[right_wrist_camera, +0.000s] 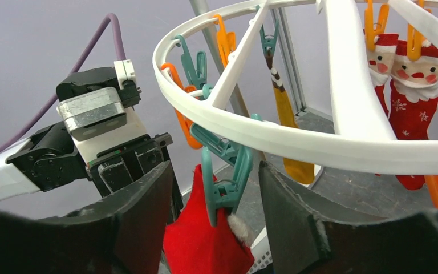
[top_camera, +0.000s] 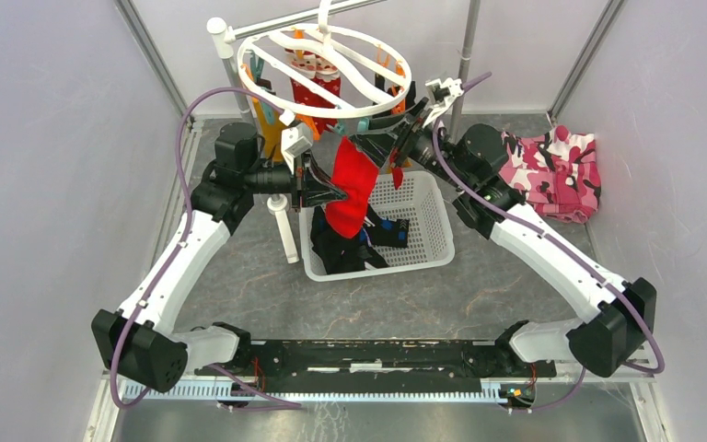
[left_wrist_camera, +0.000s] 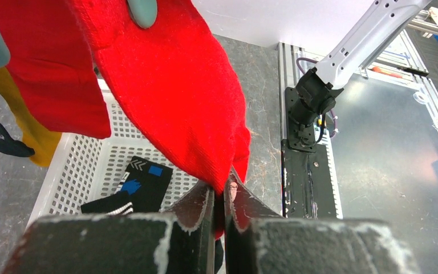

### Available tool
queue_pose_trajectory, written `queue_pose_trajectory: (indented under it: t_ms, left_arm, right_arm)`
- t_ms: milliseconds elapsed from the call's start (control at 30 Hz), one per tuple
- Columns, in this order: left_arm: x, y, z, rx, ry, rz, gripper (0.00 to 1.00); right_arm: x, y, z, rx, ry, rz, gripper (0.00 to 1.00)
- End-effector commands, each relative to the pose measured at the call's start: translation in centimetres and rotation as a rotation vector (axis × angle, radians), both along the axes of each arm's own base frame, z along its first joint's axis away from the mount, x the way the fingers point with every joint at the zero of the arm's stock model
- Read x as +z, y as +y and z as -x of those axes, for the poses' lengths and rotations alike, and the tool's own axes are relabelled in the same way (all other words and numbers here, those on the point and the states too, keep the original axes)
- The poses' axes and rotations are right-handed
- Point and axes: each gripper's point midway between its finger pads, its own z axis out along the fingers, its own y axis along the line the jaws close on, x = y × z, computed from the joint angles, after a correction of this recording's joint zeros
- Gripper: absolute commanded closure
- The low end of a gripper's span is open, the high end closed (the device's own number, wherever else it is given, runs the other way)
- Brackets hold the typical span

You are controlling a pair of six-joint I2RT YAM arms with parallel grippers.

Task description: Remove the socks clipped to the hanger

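Note:
The hanger (top_camera: 249,81), a white ring with orange and teal clips, hangs over the back of the table. A red sock (top_camera: 354,184) dangles from a teal clip (right_wrist_camera: 225,188) at its near rim. My left gripper (left_wrist_camera: 221,185) is shut on the left edge of that red sock (left_wrist_camera: 171,97). My right gripper (right_wrist_camera: 217,194) is open, one finger on each side of the teal clip, with the red sock (right_wrist_camera: 205,251) just below. Two Santa-faced red socks (right_wrist_camera: 413,85) and a mustard-yellow sock (right_wrist_camera: 291,125) stay clipped to the hanger (right_wrist_camera: 296,140) farther back.
A white perforated basket (top_camera: 423,230) stands under the red sock and holds black socks (top_camera: 350,244). A pink camouflage cloth (top_camera: 562,170) lies at the back right. A white post (top_camera: 287,230) stands left of the basket. Grey walls close in on both sides.

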Motion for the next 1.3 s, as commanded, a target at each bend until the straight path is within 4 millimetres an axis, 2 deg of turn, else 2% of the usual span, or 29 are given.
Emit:
queue_pose_trajectory:
  t_ms: [0, 100, 200, 267, 333, 433, 500, 567, 600, 633, 667, 733, 833, 867, 900, 967, 1100, 1267]
  left_arm:
    - [1.3, 0.2, 0.8, -0.006, -0.013, 0.029, 0.89]
    - [1.3, 0.2, 1.0, -0.006, -0.021, 0.03, 0.9]
    - [1.3, 0.2, 1.0, -0.006, -0.02, 0.029, 0.9]
    - [1.1, 0.3, 0.9, -0.002, -0.018, 0.025, 0.9]
    - [0.8, 0.3, 0.7, 0.011, -0.017, 0.018, 0.9]
    - [-0.1, 0.4, 0.0, 0.046, -0.014, -0.002, 0.9]
    - [-1.0, 0.6, -0.5, 0.072, -0.014, -0.023, 0.9]
    - [-2.3, 0.7, -0.6, 0.081, 0.001, -0.047, 0.9]
    - [-2.8, 0.8, -0.7, 0.088, 0.005, -0.057, 0.88]
    - [-3.3, 0.9, -0.8, 0.096, 0.012, -0.065, 0.85]
    - [-3.8, 0.9, -0.9, 0.102, 0.018, -0.075, 0.76]
    - [-4.6, 1.1, -1.2, 0.116, 0.022, -0.1, 0.55]
    - [-5.4, 1.5, -2.0, 0.163, 0.018, -0.134, 0.19]
    - [-5.3, 1.6, -2.2, 0.174, 0.008, -0.139, 0.08]
    - [-5.2, 1.7, -2.3, 0.18, -0.001, -0.141, 0.02]
    - [-4.8, 1.7, -2.5, 0.19, -0.009, -0.139, 0.0]
    - [-3.7, 1.6, -2.5, 0.186, -0.027, -0.124, 0.0]
    - [-2.2, 1.5, -2.4, 0.179, -0.036, -0.095, 0.0]
  right_arm:
    - [2.6, 0.4, -0.2, 0.017, -0.041, -0.061, 0.41]
    - [2.4, 0.6, -0.5, 0.025, -0.033, -0.065, 0.44]
    - [2.3, 0.6, -0.6, 0.035, -0.024, -0.08, 0.54]
    - [2.6, 0.5, -0.6, 0.038, -0.024, -0.092, 0.65]
    - [2.8, 0.4, -0.6, 0.037, -0.025, -0.099, 0.82]
    - [3.1, 0.4, -0.6, 0.042, -0.027, -0.102, 0.95]
    - [3.1, 0.5, -0.6, 0.047, -0.025, -0.101, 0.99]
    - [2.8, 0.7, -0.7, 0.052, -0.018, -0.092, 0.99]
    - [2.7, 0.7, -0.6, 0.056, -0.016, -0.088, 0.95]
    - [2.4, 0.7, -0.6, 0.057, -0.015, -0.08, 0.86]
    - [2.2, 0.6, -0.5, 0.056, -0.012, -0.073, 0.76]
    - [1.1, 0.4, -0.5, 0.045, -0.002, -0.053, 0.62]
    - [-0.6, -0.7, -0.5, 0.011, 0.016, -0.018, 0.37]
    - [-1.3, -1.3, -0.7, -0.007, 0.023, -0.006, 0.33]
    - [-1.9, -2.0, -0.8, -0.026, 0.036, 0.007, 0.28]
    - [-3.2, -3.5, -1.1, -0.059, 0.049, 0.031, 0.23]
    - [-6.1, -6.5, -2.1, -0.15, 0.073, 0.098, 0.19]
    - [-10.0, -9.9, -4.8, -0.36, 0.055, 0.277, 0.15]
